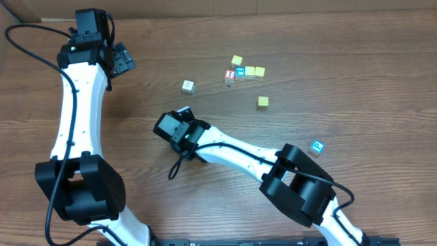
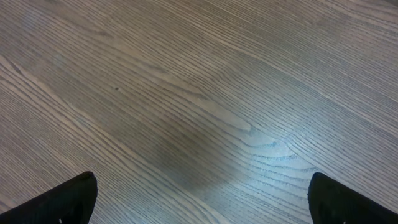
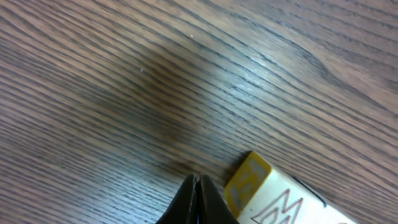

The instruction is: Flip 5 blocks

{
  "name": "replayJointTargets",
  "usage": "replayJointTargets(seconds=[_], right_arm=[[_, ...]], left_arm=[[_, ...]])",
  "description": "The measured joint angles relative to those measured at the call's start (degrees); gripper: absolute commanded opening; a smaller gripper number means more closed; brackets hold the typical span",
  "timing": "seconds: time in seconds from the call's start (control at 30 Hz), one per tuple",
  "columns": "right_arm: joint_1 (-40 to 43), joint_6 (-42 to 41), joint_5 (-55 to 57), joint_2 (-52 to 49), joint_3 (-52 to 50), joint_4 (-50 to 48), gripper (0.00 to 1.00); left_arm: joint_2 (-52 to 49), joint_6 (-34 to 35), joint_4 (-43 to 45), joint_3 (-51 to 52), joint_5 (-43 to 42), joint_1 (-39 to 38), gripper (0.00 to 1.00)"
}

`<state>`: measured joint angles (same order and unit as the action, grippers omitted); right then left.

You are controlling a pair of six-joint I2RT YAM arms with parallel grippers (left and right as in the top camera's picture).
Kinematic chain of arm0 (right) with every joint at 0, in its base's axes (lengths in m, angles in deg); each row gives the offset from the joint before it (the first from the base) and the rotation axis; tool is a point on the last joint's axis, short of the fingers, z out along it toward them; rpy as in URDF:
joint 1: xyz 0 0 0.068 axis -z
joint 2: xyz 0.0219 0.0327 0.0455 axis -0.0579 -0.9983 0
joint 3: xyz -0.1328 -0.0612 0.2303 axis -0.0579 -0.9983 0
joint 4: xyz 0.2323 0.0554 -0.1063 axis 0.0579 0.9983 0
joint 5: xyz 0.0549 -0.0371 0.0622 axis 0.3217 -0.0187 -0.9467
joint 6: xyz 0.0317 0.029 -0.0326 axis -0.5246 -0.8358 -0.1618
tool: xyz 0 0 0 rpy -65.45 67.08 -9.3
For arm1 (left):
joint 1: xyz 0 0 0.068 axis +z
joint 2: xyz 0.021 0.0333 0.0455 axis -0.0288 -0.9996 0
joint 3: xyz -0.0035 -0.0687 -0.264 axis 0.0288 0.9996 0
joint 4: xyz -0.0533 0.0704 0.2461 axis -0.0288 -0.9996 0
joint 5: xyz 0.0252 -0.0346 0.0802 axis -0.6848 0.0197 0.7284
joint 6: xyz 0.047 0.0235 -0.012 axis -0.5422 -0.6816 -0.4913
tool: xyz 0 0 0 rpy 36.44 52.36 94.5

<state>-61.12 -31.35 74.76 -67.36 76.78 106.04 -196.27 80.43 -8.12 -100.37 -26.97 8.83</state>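
A brown wood-grain counter carries 2 white arms. The left gripper hangs near the far left corner, its fingers wide and empty. The right gripper is mid-counter, fingers pressed together, just beside a yellow-and-cream wooden cube. Beyond it lies a cream wooden cube; a row of small coloured cubes sits nearer the far edge.

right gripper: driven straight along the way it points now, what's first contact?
Most likely bare table. The shut right gripper aims at open wood; the yellow-edged block sits close beside it, off that line. Depth is hard to judge.
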Motion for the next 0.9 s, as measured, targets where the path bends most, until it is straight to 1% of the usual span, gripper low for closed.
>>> replayJointTargets(seconds=[0.9], right_arm=[[0.0,0.0,1.0,0.0,0.0,3.1,0.04]], left_arm=[[0.0,0.0,0.0,0.0,0.0,0.0,1.0]])
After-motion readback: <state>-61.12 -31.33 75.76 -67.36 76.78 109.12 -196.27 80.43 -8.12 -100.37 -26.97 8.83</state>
